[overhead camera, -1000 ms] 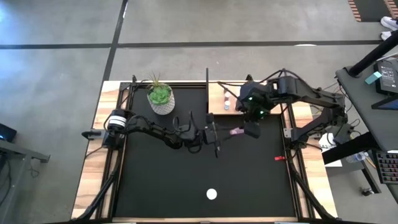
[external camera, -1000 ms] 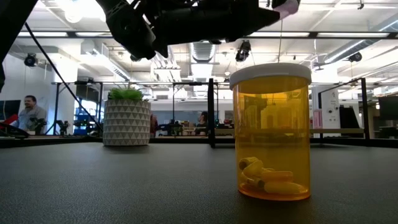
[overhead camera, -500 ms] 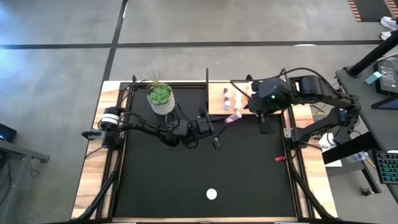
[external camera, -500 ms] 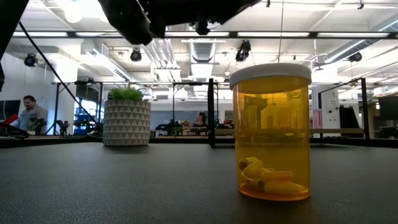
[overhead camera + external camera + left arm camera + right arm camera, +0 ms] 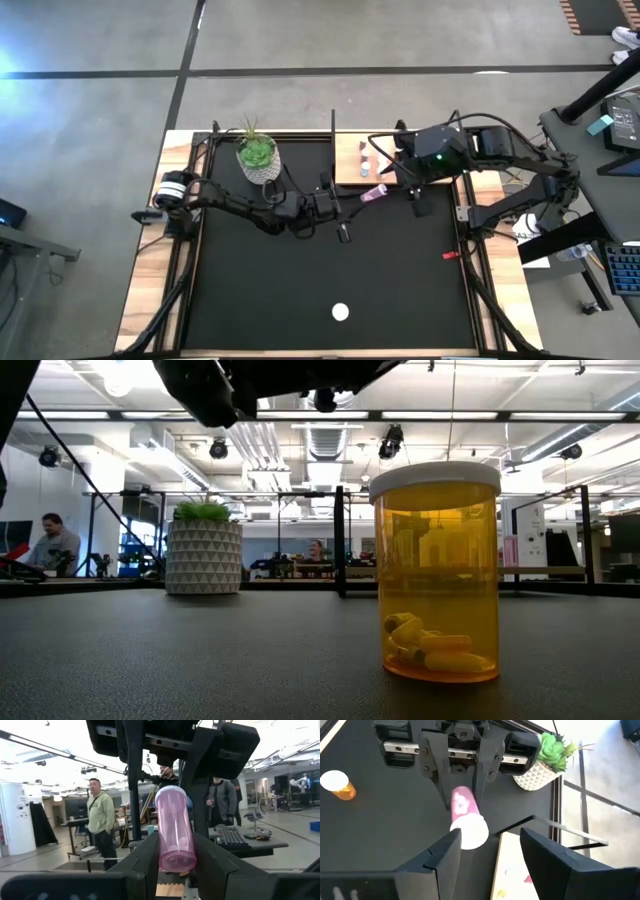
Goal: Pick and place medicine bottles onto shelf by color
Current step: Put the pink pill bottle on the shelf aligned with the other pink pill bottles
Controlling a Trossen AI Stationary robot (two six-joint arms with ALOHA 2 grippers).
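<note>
Moved since a second ago: left gripper (image 5: 352, 201) has carried the pink bottle (image 5: 374, 194) up toward the shelf (image 5: 349, 158), clenched on it. Right gripper (image 5: 405, 185) has withdrawn, fingers released, beside the white cap. Orange bottle (image 5: 341, 312) unmoved, near mat.

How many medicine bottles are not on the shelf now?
2. The left gripper holds a pink bottle in its jaws above the mat; an orange bottle stands alone on the mat. The arms may hide others.
</note>
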